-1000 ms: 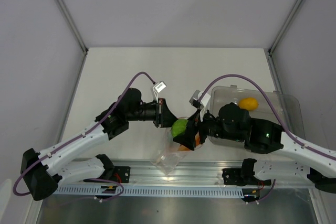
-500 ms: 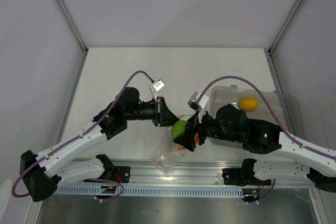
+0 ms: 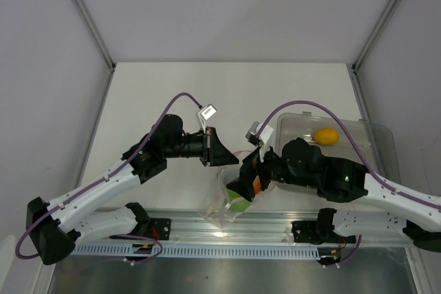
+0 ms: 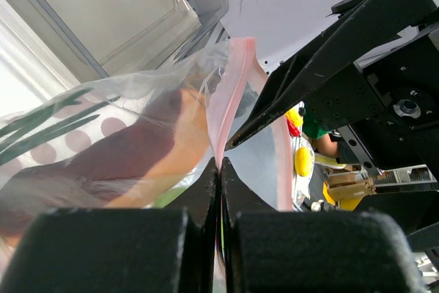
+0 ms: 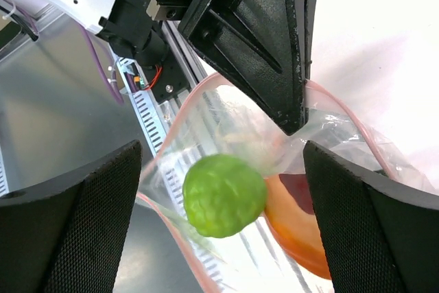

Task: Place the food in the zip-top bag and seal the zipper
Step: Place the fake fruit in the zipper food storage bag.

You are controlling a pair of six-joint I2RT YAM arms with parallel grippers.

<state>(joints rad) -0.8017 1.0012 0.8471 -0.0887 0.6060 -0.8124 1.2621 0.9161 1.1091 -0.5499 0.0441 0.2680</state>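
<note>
My left gripper (image 3: 219,157) is shut on the pink-red zipper (image 4: 230,94) and holds the clear zip-top bag (image 3: 219,206) open by its mouth edge (image 4: 219,164). My right gripper (image 3: 246,178) is open and empty just above the bag's mouth (image 5: 219,149). The green round fruit (image 5: 224,195) is loose inside the bag, between my open fingers but touching neither; it also shows in the top view (image 3: 238,204). The reddish-brown slice with orange edge (image 5: 296,228) lies in the bag beside it (image 4: 137,152). The yellow-orange fruit (image 3: 326,135) sits in the tray.
The rigid clear tray (image 3: 375,144) stands at the right, behind my right arm, and shows in the left wrist view (image 4: 103,18). The aluminium rail (image 3: 227,228) runs along the table's near edge, right under the hanging bag.
The right gripper held the green fruit over the bag's mouth; it has opened and the fruit has dropped into the bag. The left gripper has kept its hold.
</note>
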